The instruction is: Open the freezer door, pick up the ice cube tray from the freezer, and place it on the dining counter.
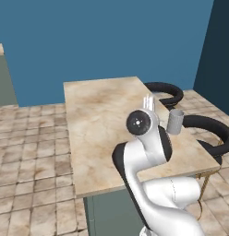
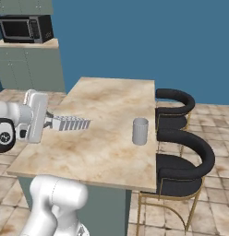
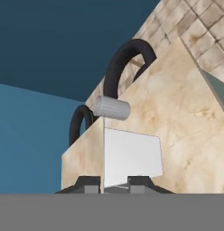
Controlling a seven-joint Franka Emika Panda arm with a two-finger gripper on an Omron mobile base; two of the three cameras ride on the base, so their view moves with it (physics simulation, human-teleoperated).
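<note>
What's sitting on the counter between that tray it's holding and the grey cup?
Nothing. In the right base view, only bare marble of the dining counter lies between the held ice cube tray and the grey cup.

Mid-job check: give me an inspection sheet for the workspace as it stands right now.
Surface: beige counter, mostly bare.
Job's things: tray held on edge, out over the counter, not yet set down; also seen in the hand view.
Clutter: grey cup upright near the counter's stool-side edge.
Tool: shut on the tray's end, pointing across the counter.
Cables: nothing seen.
Surroundings: two black stools along the counter; microwave on a far cabinet; blue walls, tiled floor.
</note>
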